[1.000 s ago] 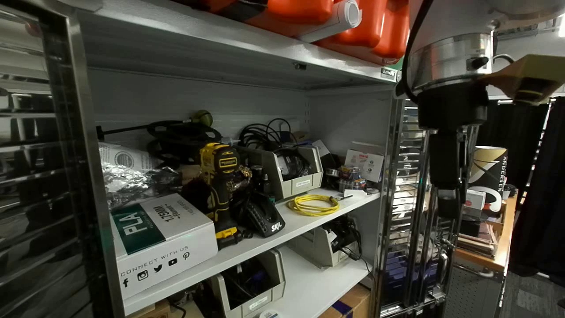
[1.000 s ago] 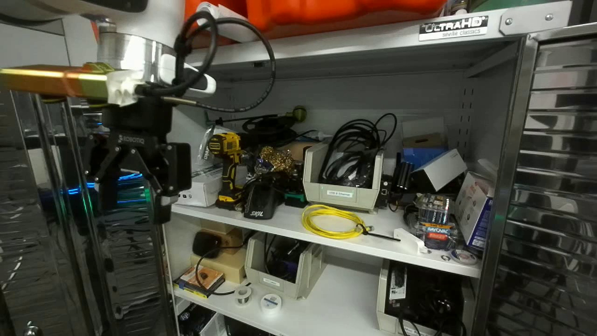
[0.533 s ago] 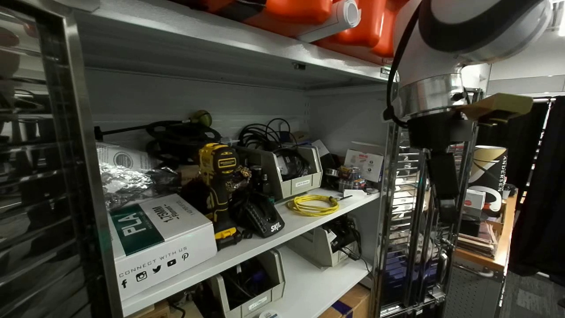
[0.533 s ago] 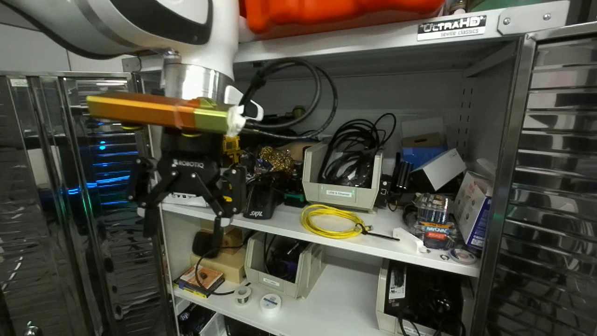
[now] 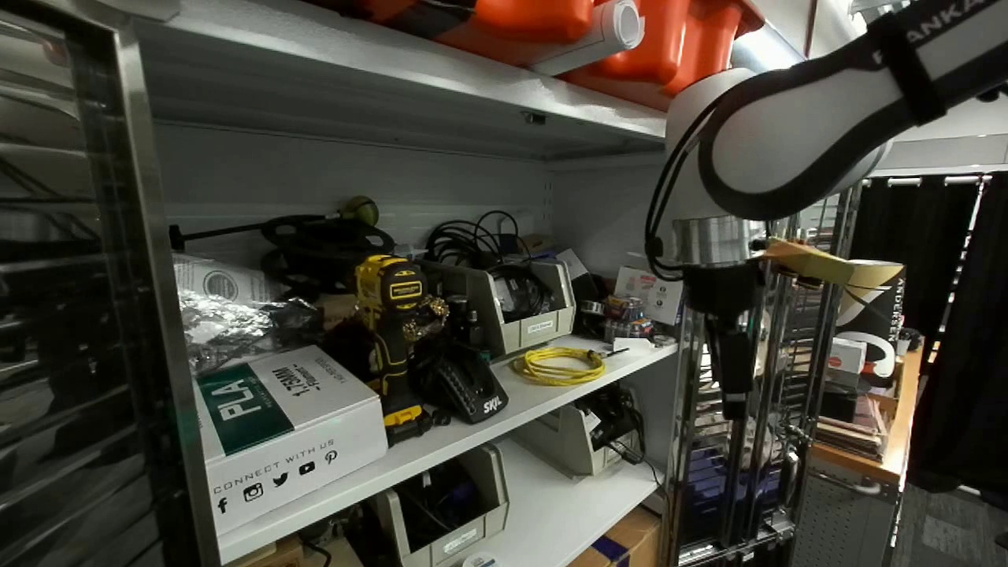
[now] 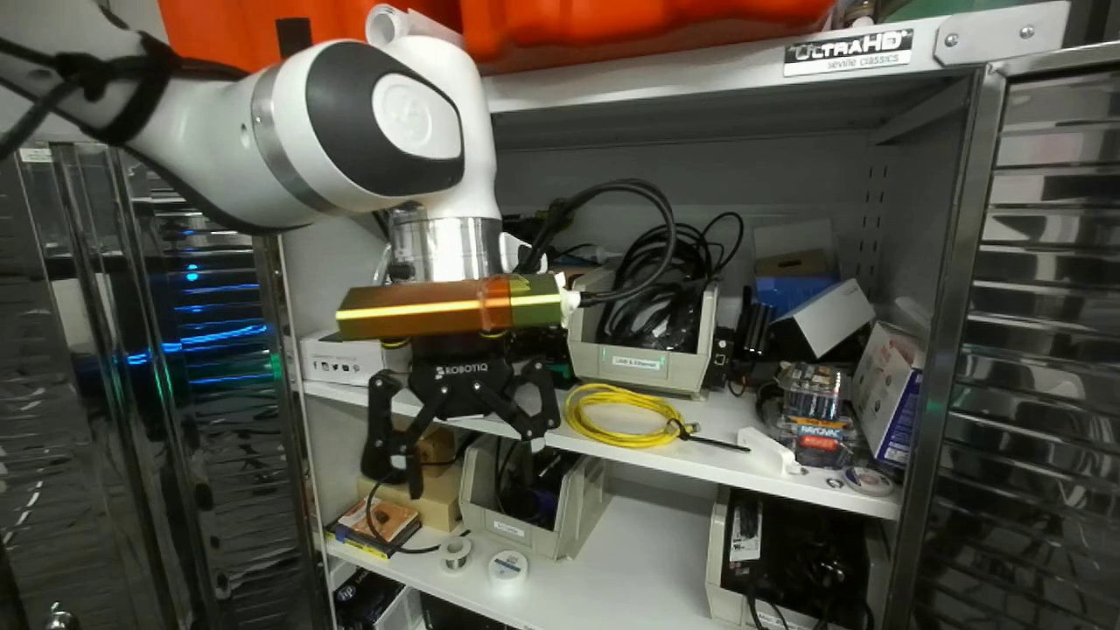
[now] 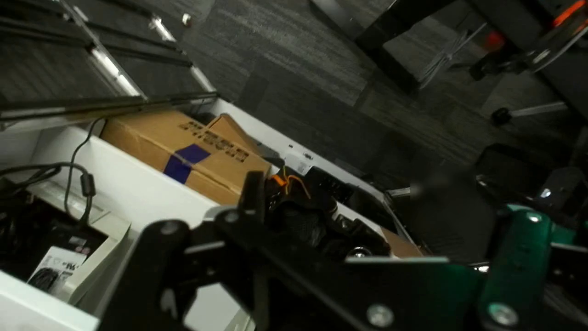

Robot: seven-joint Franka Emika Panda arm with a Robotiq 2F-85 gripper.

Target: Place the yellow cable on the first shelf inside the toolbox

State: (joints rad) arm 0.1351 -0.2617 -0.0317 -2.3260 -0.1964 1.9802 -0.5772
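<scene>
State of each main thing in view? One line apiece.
Hand: open, nothing held.
USB & Ethernet bin: uncovered, full of black cables.
Yellow cable: loosely coiled, lying on the shelf in front of that bin.
Yellow-and-black power drill: standing upright.
PLA filament box: closed.
Lower-shelf bins: uncovered, loaded.
Cabinet doors: open.

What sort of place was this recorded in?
Probably lab or workshop storage: a power drill, a PLA filament box and a labelled bin all stand on one pale shelf.
</scene>
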